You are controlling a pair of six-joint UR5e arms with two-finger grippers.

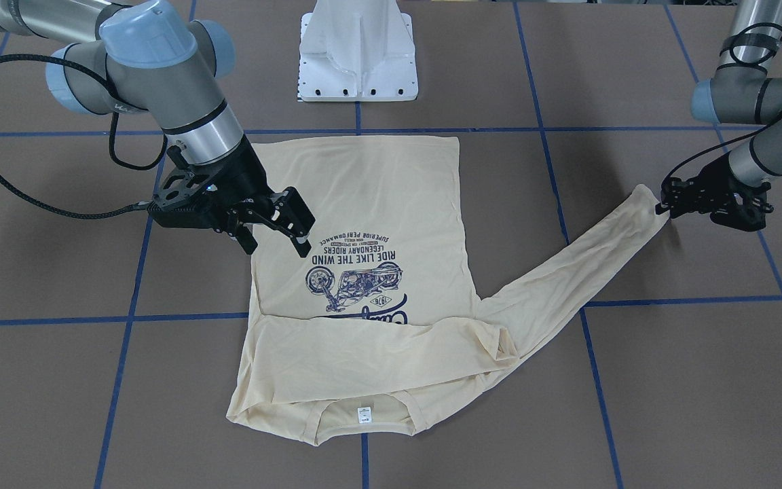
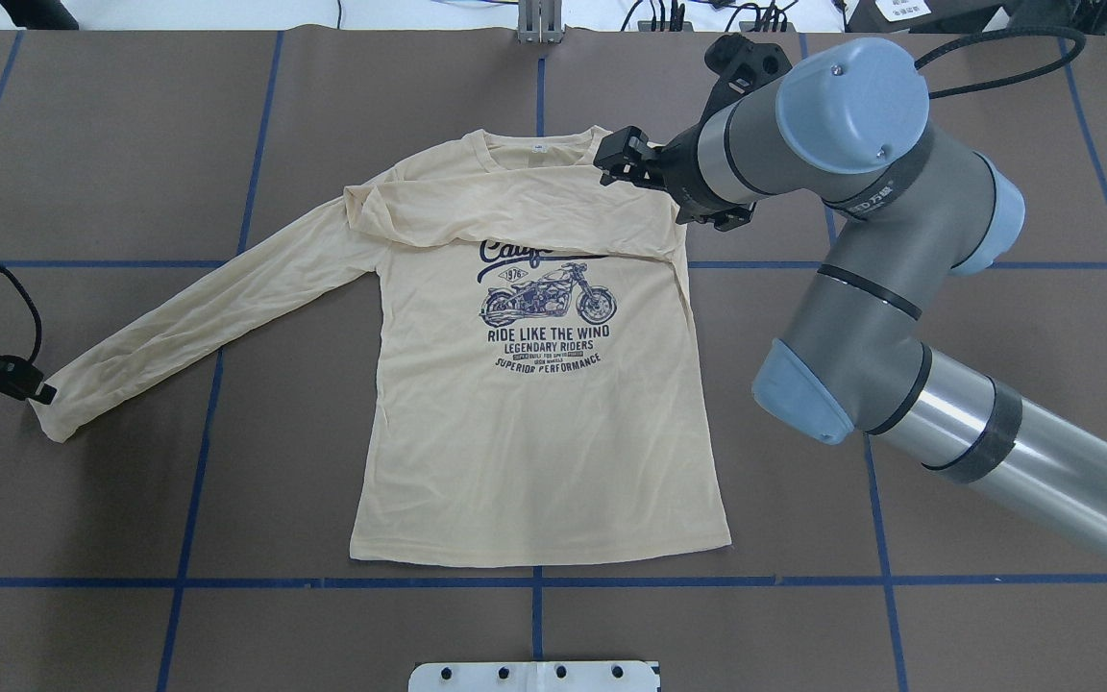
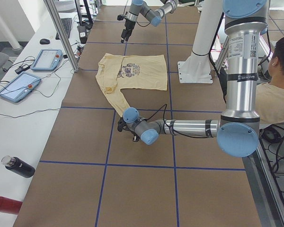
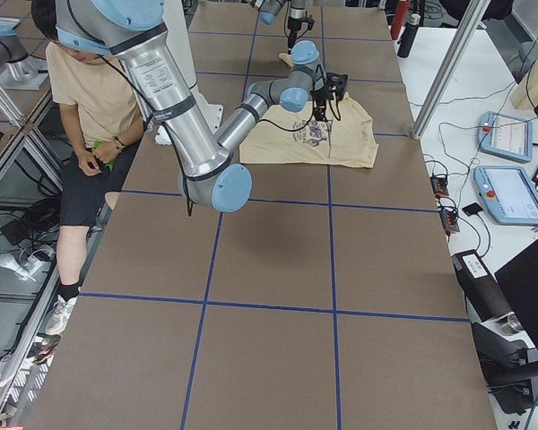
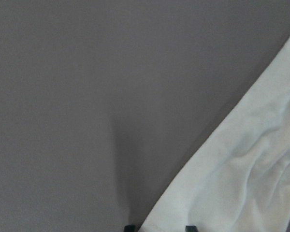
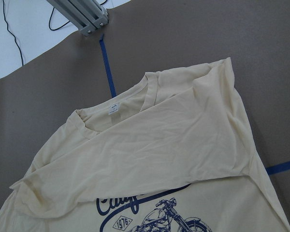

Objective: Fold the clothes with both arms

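Brown table point(image 2: 899, 625) is marked with blue tape lines point(image 2: 707, 581); white pedestal base point(image 2: 534, 676) is seen at the near edge. Cream T-shirt point(image 2: 534, 432) is laid flat, print up, at the centre, one sleeve folded across the chest. The other sleeve's cuff is about to be pinched by the left gripper point(image 1: 666, 206), low by the table. Right gripper point(image 1: 281, 239) is held spread above the shirt's shoulder edge. Teach pendants point(image 3: 31, 71) are seen on the white side bench, a seated operator point(image 4: 85, 90) beside the robot.

beside the brown table point(image 3: 142, 189) with its blue tape grid, a white bench point(image 3: 19, 123) holds 2 tablets point(image 3: 46, 59), a black bottle point(image 3: 19, 167) and a red one point(image 3: 2, 204).
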